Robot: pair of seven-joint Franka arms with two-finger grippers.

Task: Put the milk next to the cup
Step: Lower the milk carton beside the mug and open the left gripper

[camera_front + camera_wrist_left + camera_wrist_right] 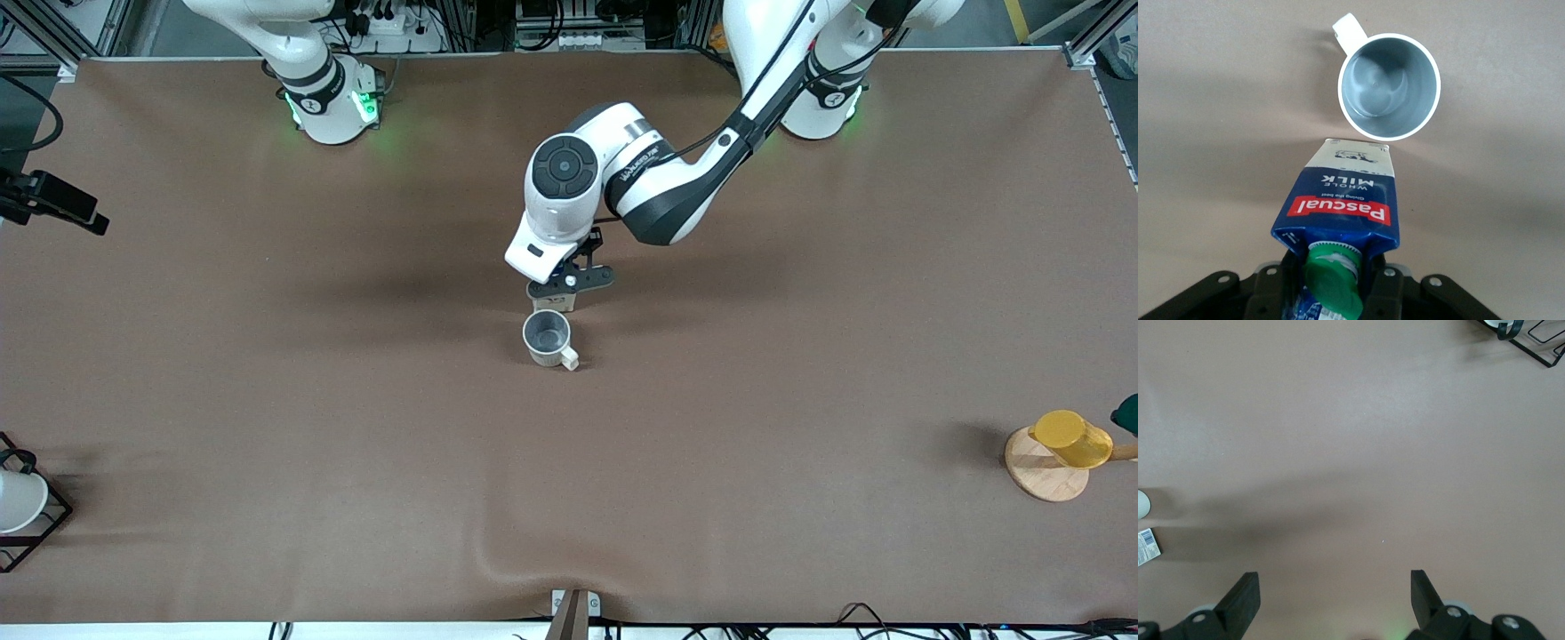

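The cream-white cup [548,338] with a grey inside stands upright mid-table, its stubby handle toward the front camera. My left gripper [569,283] is just beside it, on the side toward the robots' bases, opening around the milk [556,302], which is mostly hidden under the hand. In the left wrist view the dark-blue milk carton [1339,207] with its green cap sits between the fingers [1386,293], its base close to the cup [1389,87] but apart from it. My right gripper [1335,593] is open and empty over bare table; the right arm waits at its base.
A yellow cup [1071,438] lies on a round wooden stand [1045,476] at the left arm's end. A plain white cup in a black wire frame [22,507] sits at the right arm's end; the frame also shows in the right wrist view [1535,343].
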